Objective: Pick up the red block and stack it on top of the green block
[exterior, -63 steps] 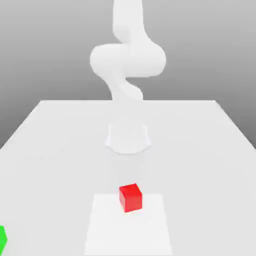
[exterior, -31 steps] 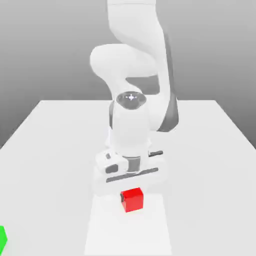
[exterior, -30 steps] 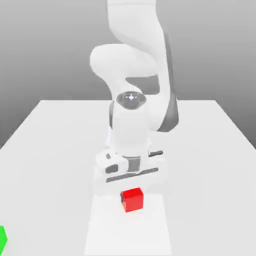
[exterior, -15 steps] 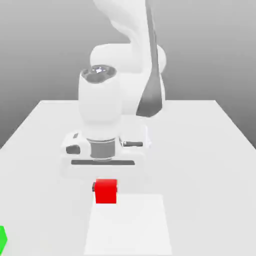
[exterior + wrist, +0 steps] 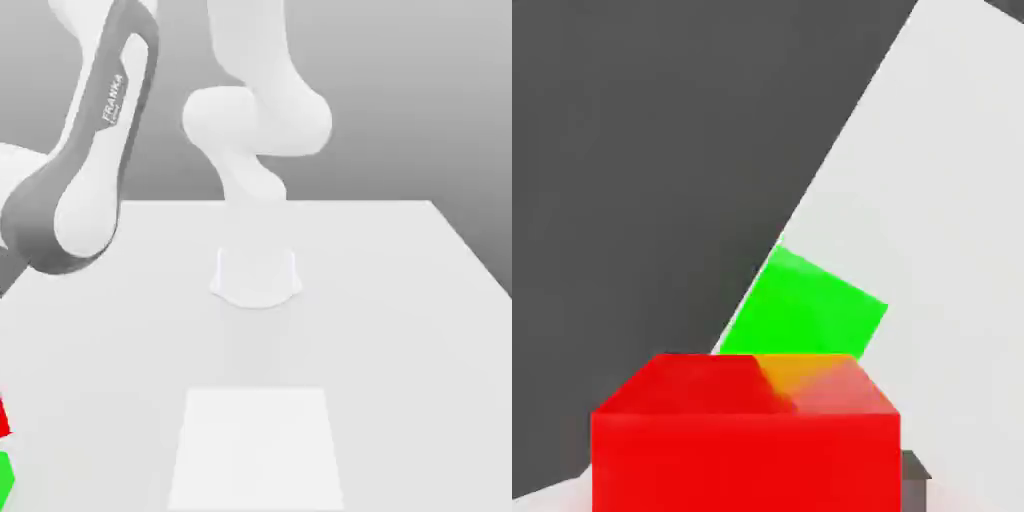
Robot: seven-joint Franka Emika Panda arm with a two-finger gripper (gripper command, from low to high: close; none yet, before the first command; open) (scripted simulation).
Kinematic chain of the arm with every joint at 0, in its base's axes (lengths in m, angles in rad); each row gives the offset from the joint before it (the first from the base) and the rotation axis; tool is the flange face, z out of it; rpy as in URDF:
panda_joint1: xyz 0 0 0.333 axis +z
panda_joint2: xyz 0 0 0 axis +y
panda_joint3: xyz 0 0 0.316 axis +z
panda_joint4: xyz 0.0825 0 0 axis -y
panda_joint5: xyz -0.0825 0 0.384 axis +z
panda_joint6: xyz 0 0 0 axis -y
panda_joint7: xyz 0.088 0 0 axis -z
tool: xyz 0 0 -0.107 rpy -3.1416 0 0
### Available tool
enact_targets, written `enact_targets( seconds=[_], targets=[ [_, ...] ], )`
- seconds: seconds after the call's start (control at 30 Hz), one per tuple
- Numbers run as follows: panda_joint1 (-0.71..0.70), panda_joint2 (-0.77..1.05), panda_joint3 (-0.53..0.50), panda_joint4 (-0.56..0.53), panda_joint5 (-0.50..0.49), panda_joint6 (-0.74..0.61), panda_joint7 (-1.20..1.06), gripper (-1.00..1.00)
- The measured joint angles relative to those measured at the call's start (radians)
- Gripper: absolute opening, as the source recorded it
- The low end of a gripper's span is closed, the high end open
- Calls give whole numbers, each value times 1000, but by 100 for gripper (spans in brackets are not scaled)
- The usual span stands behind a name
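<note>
Moved: red block [image 5: 745, 435] gone from the table's centre square to the exterior view's left edge.
Gripper: closed on red block.
Red block: above green block [image 5: 802, 308], apart.
Green block: at table [image 5: 400, 300] edge.

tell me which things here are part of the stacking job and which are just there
Part of the job:
- red block, held in the shut gripper, above the green one
- green block, near the table's edge

Just there:
- white table
- paler square patch on the table, where nothing stands
</note>
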Motion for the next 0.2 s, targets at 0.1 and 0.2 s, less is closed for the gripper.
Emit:
enact_targets(
  seconds=[0.1,0.2],
  targets=[
    [-17,61,19,9,30,50,-16,100],
    [-17,61,19,9,30,50,-16,100]
  ],
)
